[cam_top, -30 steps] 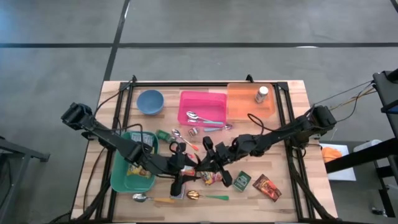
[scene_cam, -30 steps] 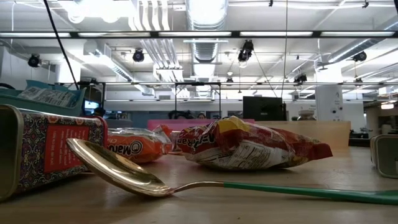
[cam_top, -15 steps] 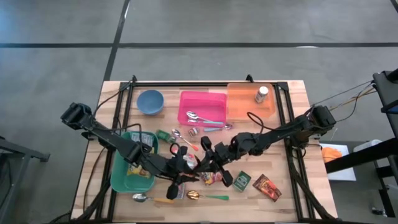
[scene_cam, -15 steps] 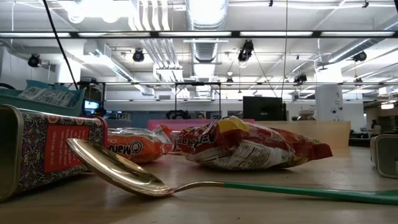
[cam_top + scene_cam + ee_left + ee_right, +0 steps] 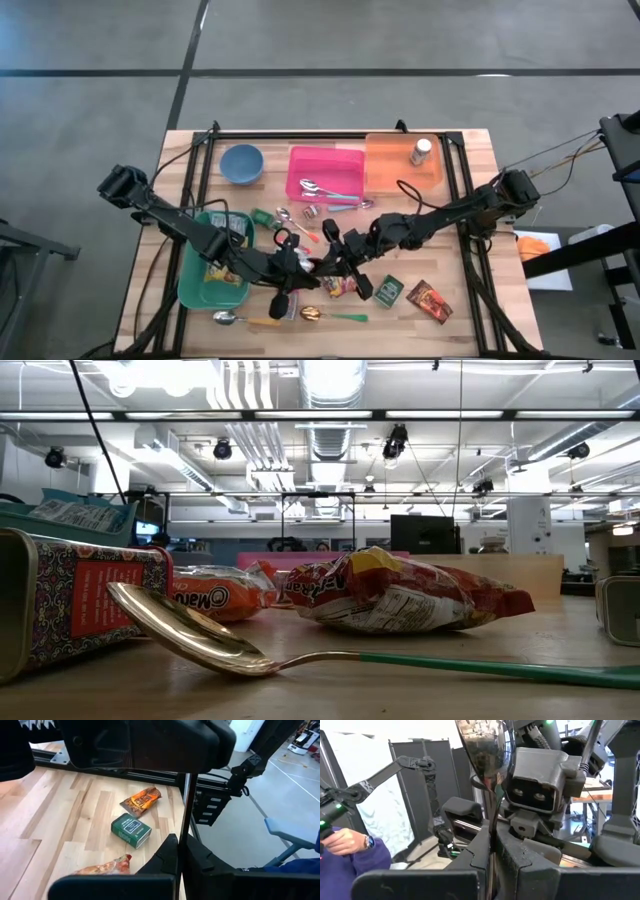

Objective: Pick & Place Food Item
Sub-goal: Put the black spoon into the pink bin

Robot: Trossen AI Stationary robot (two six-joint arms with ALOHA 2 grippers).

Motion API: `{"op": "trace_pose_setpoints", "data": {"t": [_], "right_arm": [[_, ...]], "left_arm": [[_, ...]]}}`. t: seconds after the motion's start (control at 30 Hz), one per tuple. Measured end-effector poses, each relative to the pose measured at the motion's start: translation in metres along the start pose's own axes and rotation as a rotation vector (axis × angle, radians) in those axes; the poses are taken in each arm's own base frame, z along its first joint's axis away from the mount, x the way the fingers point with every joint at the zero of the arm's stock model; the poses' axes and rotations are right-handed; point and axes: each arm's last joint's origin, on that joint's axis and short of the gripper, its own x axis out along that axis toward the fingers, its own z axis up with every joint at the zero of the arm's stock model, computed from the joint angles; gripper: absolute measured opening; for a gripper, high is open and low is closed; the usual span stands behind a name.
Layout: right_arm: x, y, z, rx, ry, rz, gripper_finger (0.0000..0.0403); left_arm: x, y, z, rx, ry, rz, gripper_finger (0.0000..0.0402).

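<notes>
Fingers (image 5: 525,862) of the right gripper (image 5: 492,847) are pressed together on the thin handle of a shiny metal spoon (image 5: 481,755), which stands upright with its bowl above the gripper. The left gripper (image 5: 181,842) is also closed, and a thin dark rod passes between its 2 fingers (image 5: 165,857); it seems to be the handle of the same spoon, but this view is too crowded to be sure. In the high view both grippers meet above the middle of the front half of the wooden table (image 5: 470,200).

The red and orange crinkled snack packet (image 5: 340,287) lies flat on the table, just in front of the 2 grippers, and no finger touches it. Beside it is a small green box (image 5: 389,290), and further right a brown and orange flat packet (image 5: 429,300). A gold spoon with a green handle (image 5: 330,315) lies near the front edge. A green tray (image 5: 188,285) sits under the left arm. At the far side stand a blue bowl (image 5: 241,163), a pink bin (image 5: 300,160) and an orange bin (image 5: 385,165).
</notes>
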Motion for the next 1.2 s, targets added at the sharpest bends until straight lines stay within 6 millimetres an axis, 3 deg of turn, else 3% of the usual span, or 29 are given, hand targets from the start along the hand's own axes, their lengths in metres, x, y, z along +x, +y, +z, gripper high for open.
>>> {"op": "trace_pose_setpoints", "data": {"t": [0.37,0.83,1.2], "right_arm": [[0.010,-0.001,0.011,-0.021,0.140,-0.074,0.0016],[0.019,0.003,0.032,-0.005,0.343,-0.140,0.0177],[0.016,0.003,0.048,-0.081,0.493,-0.306,0.0196]], "left_arm": [[-0.006,0.002,-0.001,-0.017,0.035,0.023,0.0000],[-0.007,0.001,-0.001,-0.023,0.044,0.035,0.0000],[-0.008,-0.001,0.001,-0.017,0.058,0.034,0.0000]]}}
